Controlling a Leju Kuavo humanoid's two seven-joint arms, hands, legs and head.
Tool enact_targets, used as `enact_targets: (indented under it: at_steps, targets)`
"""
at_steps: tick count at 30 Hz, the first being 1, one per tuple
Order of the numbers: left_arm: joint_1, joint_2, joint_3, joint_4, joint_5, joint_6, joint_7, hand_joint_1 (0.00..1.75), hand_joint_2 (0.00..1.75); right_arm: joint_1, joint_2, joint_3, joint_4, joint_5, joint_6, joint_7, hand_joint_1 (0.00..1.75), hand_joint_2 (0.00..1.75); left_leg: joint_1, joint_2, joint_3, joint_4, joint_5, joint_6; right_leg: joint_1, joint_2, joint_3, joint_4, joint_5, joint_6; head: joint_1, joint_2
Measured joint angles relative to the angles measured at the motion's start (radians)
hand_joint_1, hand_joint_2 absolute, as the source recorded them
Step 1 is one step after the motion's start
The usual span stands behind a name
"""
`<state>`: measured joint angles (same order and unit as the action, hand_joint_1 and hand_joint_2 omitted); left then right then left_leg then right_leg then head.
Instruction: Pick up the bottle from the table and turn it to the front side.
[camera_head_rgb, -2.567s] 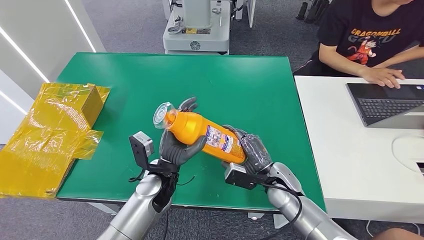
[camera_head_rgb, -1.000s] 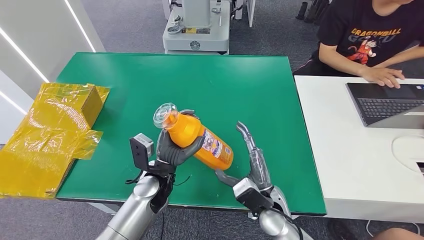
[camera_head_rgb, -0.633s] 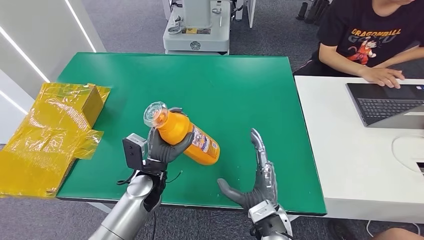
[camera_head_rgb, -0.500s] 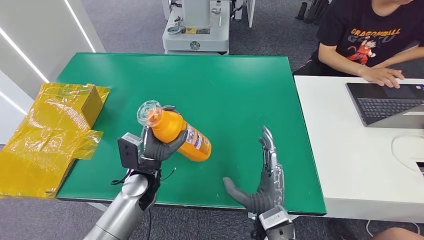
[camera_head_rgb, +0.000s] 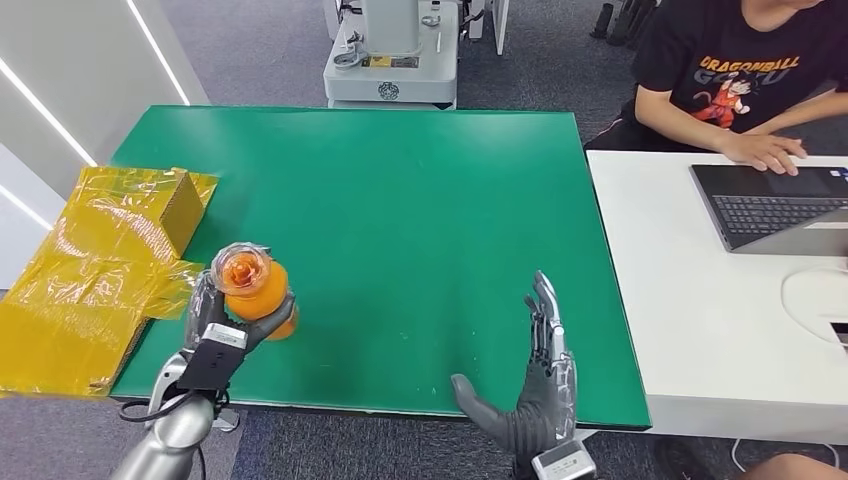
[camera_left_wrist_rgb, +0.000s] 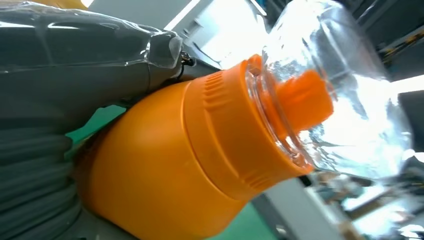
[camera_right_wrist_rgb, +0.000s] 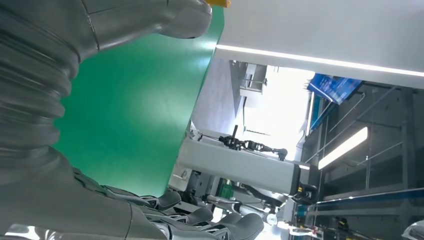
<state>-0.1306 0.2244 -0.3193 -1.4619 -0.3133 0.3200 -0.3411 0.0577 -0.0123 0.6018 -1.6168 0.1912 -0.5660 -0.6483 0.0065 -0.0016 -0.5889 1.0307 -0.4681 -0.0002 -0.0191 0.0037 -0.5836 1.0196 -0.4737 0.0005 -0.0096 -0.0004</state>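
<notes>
The left hand grips the orange bottle over the green worktop edge at about 8 o'clock, long axis pointing nearly at the head camera, cap up; its label probably faces away. The right hand, released and spread, sits well apart at 5 o'clock.
</notes>
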Motion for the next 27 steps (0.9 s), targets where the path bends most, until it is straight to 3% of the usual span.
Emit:
enact_targets:
  at_steps: [5,12,20,27]
  targets:
    - [-0.013,0.111,0.047,-0.046,-0.168,-0.073,0.083,1.75,1.75,0.031,0.013,-0.012,-0.04,0.02,0.016,0.019,0.0,1.75,0.002,-0.002,-0.001,0.0,0.002,-0.002,0.002,-0.002,0.0,0.0,0.001,-0.002,0.0,0.0]
    - [-0.126,0.252,0.05,-0.032,-0.306,-0.141,0.087,1.75,1.75,0.051,0.029,-0.02,-0.061,0.02,0.052,0.025,0.0,1.75,0.004,-0.002,-0.001,0.0,0.003,-0.005,0.004,-0.001,-0.001,0.0,0.003,-0.005,0.0,0.0]
    - [-0.343,0.323,-0.08,0.096,-0.534,-0.224,0.088,1.75,1.75,0.064,0.031,-0.026,-0.078,0.005,0.072,0.015,0.0,1.75,0.005,-0.001,-0.001,0.0,0.005,-0.007,0.005,-0.001,-0.001,0.0,0.005,-0.007,0.0,0.0]
    - [-0.464,0.354,-0.23,0.297,-0.59,-0.337,0.058,1.75,1.75,0.073,0.031,-0.033,-0.084,-0.013,0.089,0.006,0.0,1.75,0.005,0.002,-0.001,0.0,0.004,-0.007,0.006,0.002,-0.003,0.0,0.006,-0.008,0.0,0.0]
